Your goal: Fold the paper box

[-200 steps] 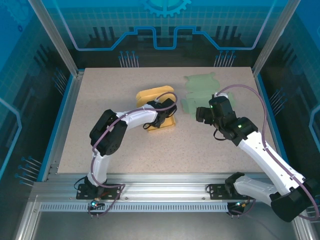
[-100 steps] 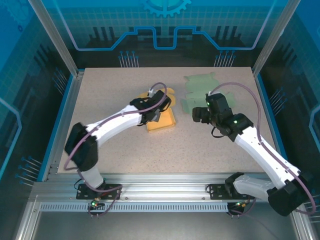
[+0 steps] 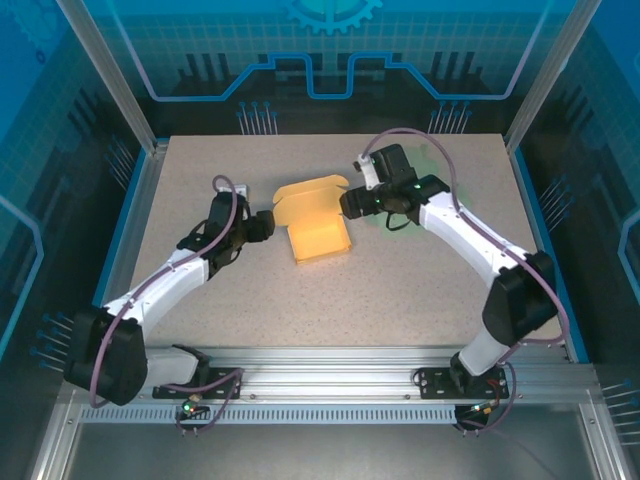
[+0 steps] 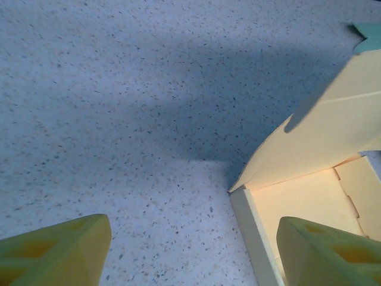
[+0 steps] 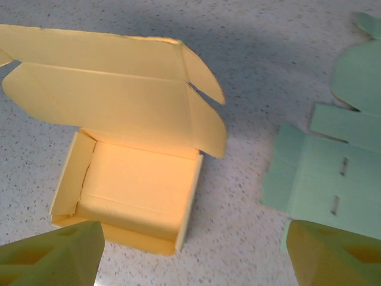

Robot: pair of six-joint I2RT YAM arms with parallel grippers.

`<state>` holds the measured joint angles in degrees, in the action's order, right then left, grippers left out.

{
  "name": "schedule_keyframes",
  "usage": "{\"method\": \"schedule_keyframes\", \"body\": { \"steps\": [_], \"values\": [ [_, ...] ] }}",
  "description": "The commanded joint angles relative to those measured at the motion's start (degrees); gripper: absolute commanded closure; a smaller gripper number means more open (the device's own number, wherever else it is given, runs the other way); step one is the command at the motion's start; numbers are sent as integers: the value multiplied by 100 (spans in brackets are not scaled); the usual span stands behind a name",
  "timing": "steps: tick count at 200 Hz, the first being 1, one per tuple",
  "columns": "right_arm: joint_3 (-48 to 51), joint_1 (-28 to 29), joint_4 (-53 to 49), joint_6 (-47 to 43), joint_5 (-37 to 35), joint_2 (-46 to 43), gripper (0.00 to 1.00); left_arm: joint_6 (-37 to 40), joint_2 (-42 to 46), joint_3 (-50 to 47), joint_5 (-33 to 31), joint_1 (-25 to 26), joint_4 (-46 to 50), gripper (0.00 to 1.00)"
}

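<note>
From above, the yellow paper box [image 3: 320, 240] sits near the middle of the speckled beige table [image 3: 200, 170]. My left fingers [image 3: 266, 222] lie just beside its left side, spread apart and holding nothing. My right fingers [image 3: 347, 204] hang by the right end of the raised lid [image 3: 305, 196], also spread and empty. I judge the job better than half done: the tray is formed, but the lid is still open.

Through my left wrist camera, my two yellow tips stand wide apart with a corner of the box between them, touched by neither. The tray wall stands up cleanly there and the lid panel leans away above it.

Through my right wrist camera, I look down into the box. All four walls are up and the floor is flat. The lid stands behind with its rounded side flaps [image 5: 205, 113] splayed outward, not yet tucked. What is left, as I reckon it, is to bring the lid down and slide those flaps inside the walls. A green sheet [image 5: 321, 173] lies flat and unfolded on the table just right of the box.

Around the table stand blue-tinted panels [image 3: 90, 90] on metal posts, with a metal rail [image 3: 320, 385] along the near edge where my bases are bolted.
</note>
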<state>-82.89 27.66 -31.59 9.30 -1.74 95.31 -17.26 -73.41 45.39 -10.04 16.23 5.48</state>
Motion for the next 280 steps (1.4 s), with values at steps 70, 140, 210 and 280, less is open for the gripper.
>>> {"method": "schedule_keyframes", "body": {
  "steps": [70,140,210,280],
  "values": [
    [-1115,-558,321,-520,1492,1525,28,160,-1264,289,1473,-340,-1453,40],
    [-1500,-578,215,-631,1602,2023,33,353,-1501,462,1477,-344,-1433,44],
    [-1678,-572,161,-617,1743,2219,43,512,-1723,847,1618,-344,-1177,51],
    [-1602,-516,171,-610,1692,2239,63,599,-1835,1044,1815,-297,-930,62]
  ]
}}
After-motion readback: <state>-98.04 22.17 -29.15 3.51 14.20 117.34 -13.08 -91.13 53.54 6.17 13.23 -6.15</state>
